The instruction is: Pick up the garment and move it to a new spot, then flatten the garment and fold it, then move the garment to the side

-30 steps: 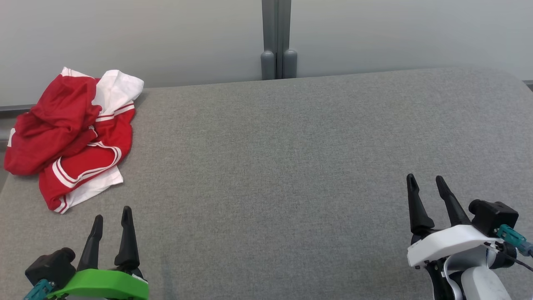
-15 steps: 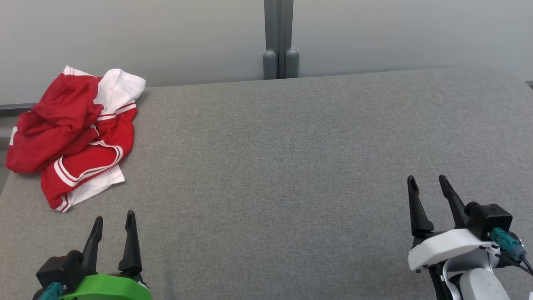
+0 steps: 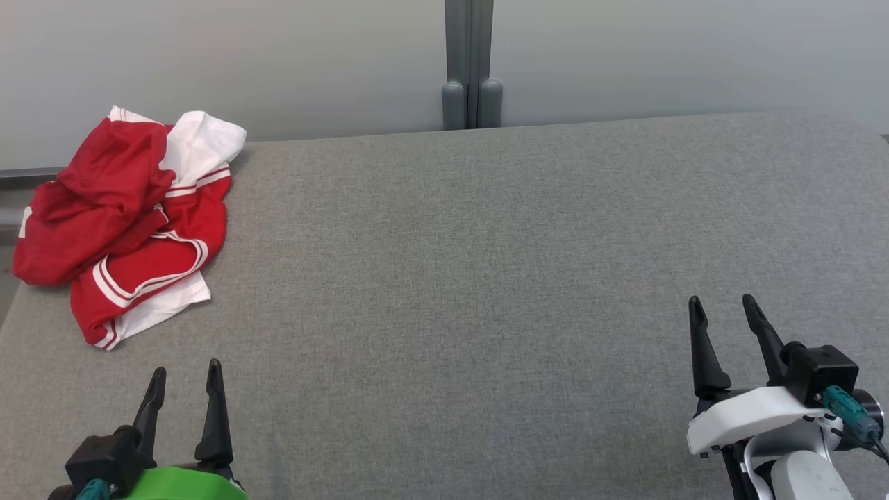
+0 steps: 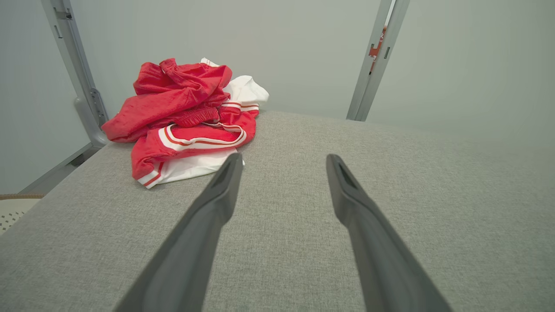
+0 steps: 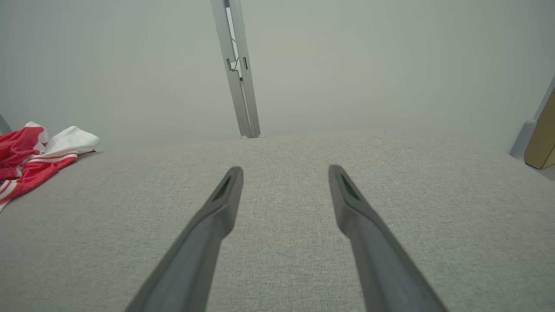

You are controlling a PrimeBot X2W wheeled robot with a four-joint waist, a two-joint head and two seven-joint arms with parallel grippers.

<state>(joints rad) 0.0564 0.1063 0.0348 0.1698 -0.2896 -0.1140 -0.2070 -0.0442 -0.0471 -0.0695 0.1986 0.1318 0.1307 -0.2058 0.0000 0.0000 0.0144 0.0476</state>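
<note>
Grippers empty, garment not yet picked up

Left gripper (image 3: pixel 186 368) stands with jaws spread and holds nothing. It is near the crumpled red-and-white garment (image 3: pixel 132 222), which lies at the far left corner of the grey fabric surface (image 3: pixel 486 278). Right gripper (image 3: pixel 722 302), likewise spread and empty, is well apart from it. Left wrist view adds a gathered waistband (image 4: pixel 197 117). Right wrist view adds a tan panel (image 5: pixel 542 134) past the surface's right edge.
</note>
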